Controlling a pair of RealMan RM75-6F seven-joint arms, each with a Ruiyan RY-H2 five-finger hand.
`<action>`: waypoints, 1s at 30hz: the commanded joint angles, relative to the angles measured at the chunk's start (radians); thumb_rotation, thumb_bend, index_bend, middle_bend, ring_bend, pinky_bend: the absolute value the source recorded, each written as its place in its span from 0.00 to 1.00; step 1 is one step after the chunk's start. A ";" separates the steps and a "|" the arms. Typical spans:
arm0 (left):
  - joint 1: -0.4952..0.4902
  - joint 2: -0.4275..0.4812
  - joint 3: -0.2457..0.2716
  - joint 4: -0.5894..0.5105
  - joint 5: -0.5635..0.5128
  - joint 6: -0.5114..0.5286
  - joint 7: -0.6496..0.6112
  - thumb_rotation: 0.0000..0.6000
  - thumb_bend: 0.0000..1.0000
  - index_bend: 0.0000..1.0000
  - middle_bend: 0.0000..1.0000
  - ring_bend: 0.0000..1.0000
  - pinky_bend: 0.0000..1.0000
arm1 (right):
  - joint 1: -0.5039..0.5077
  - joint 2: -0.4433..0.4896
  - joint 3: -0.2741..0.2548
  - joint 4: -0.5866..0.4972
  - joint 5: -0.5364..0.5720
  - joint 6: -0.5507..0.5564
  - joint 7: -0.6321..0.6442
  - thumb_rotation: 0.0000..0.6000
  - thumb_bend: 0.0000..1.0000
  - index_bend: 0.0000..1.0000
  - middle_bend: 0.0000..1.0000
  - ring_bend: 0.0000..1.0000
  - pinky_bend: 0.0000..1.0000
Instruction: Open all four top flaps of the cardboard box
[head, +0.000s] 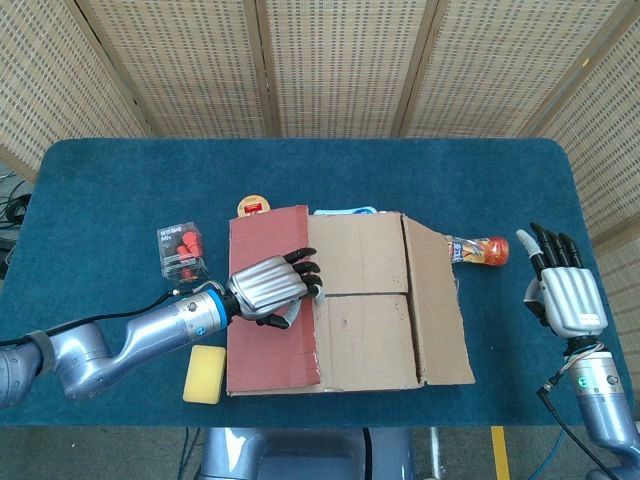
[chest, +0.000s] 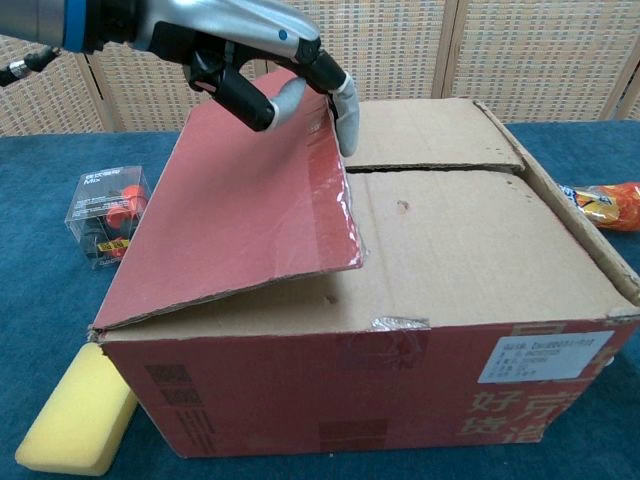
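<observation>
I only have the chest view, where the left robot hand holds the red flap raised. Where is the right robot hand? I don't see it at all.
Observer: The head view shows the right robot hand well to the right of the cardboard box, upright, fingers apart, holding nothing.
Operator: Anything behind the box that I can't see?
Observer: Yes, a round yellow-lidded tin sits just behind the rear left corner, close to the red flap.
Operator: Where along the flap is the grip?
Observer: From above, the left robot hand curls over the flap's free edge roughly midway along it.
</observation>
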 joint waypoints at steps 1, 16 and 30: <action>0.014 0.027 -0.007 -0.021 0.011 0.018 -0.014 0.57 0.92 0.32 0.29 0.15 0.00 | 0.001 -0.001 0.002 0.001 0.000 -0.002 0.000 1.00 1.00 0.03 0.01 0.00 0.00; 0.110 0.238 -0.024 -0.161 0.168 0.123 -0.140 0.57 0.91 0.32 0.32 0.17 0.00 | 0.008 0.002 0.013 -0.013 -0.002 -0.012 -0.005 1.00 1.00 0.03 0.01 0.00 0.00; 0.184 0.377 0.024 -0.199 0.332 0.173 -0.260 0.57 0.91 0.32 0.32 0.18 0.00 | 0.010 0.008 0.019 -0.023 -0.003 -0.015 -0.008 1.00 1.00 0.03 0.01 0.00 0.00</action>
